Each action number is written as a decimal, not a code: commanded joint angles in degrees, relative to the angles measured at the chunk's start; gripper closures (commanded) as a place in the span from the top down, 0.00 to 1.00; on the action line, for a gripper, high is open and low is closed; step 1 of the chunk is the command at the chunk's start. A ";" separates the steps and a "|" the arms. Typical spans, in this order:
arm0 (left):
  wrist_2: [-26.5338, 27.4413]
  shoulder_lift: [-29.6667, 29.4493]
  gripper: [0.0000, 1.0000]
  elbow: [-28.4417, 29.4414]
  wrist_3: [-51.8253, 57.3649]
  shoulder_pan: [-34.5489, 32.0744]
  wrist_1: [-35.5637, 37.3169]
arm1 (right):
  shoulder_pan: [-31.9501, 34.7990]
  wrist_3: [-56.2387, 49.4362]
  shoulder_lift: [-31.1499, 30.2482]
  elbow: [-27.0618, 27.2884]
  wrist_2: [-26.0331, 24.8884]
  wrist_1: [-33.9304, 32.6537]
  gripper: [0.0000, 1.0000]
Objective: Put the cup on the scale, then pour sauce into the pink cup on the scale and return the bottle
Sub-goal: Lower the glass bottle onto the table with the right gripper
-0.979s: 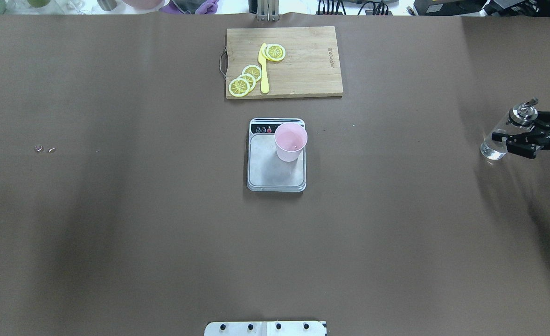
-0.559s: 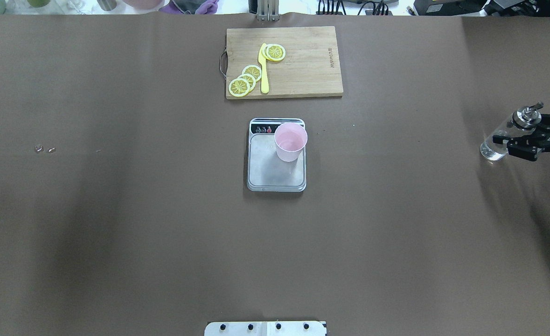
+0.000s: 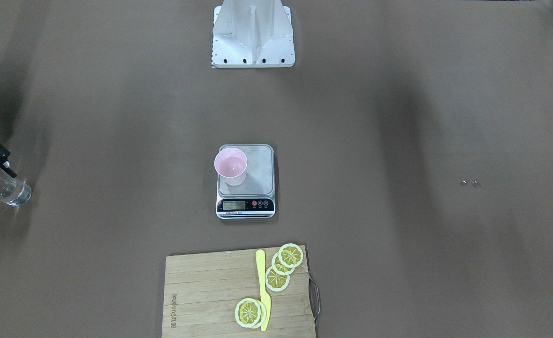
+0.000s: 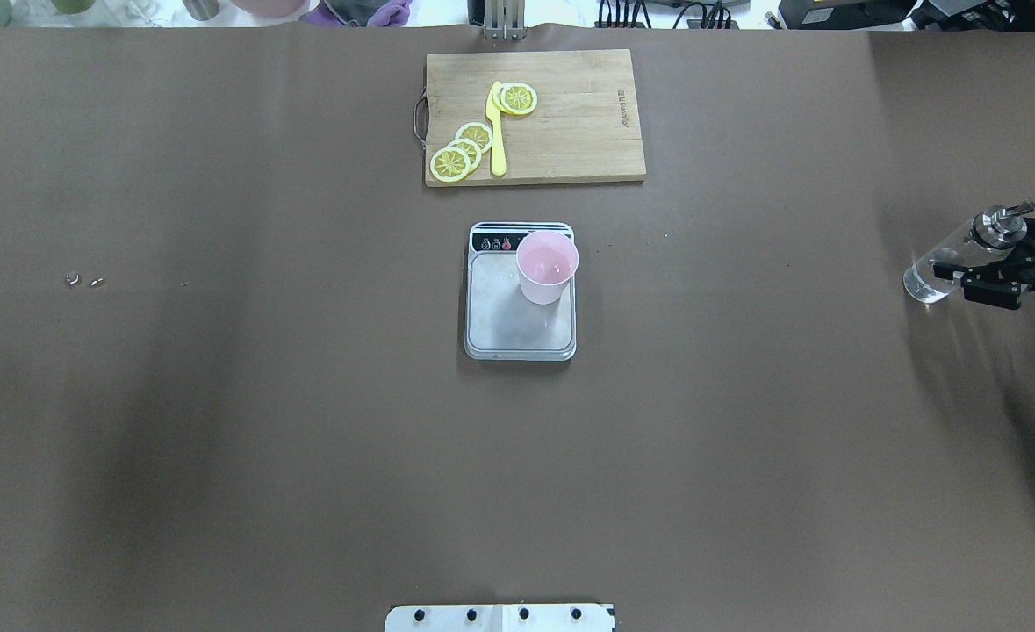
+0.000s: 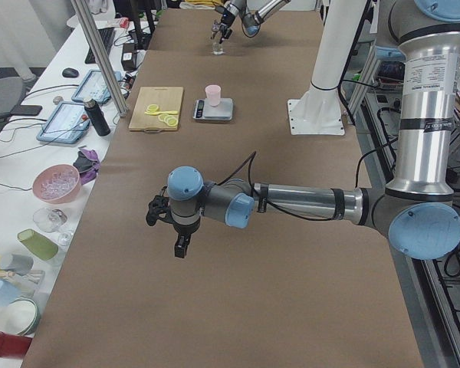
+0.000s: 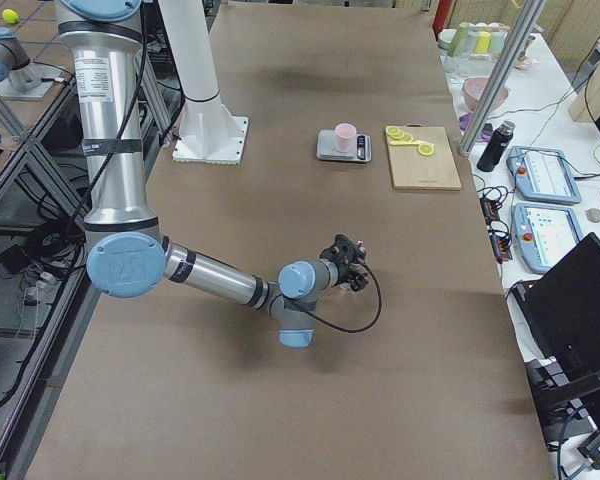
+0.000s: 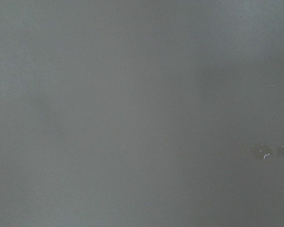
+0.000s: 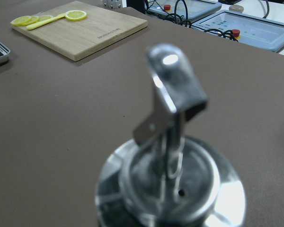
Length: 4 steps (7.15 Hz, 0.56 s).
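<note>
The pink cup stands upright on the far right part of the scale, by its display; it also shows in the front view. The glass bottle, holding clear sauce, is at the far right edge with its base at the table. My right gripper is opening around its upper body, below the metal spout cap. The left gripper shows only in the exterior left view, over bare table and empty, but I cannot tell whether it is open or closed.
A wooden cutting board with lemon slices and a yellow knife lies beyond the scale. Small droplets sit on the brown table cover at the left. The robot's base plate is at the near middle edge.
The right gripper and the bottle's top have shifted a little right and toward the robot. The bottle's base stayed in place. The cup and scale have not moved.
</note>
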 commanded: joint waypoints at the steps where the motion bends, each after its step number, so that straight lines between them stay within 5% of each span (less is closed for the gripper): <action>1: 0.00 0.05 0.99 -0.07 0.00 0.00 0.00 | 0.06 -0.11 -0.42 0.16 0.19 0.00 1.00; 4: 0.00 0.22 0.99 -0.07 0.00 0.00 0.00 | 0.33 -0.02 -4.19 2.88 1.50 0.00 1.00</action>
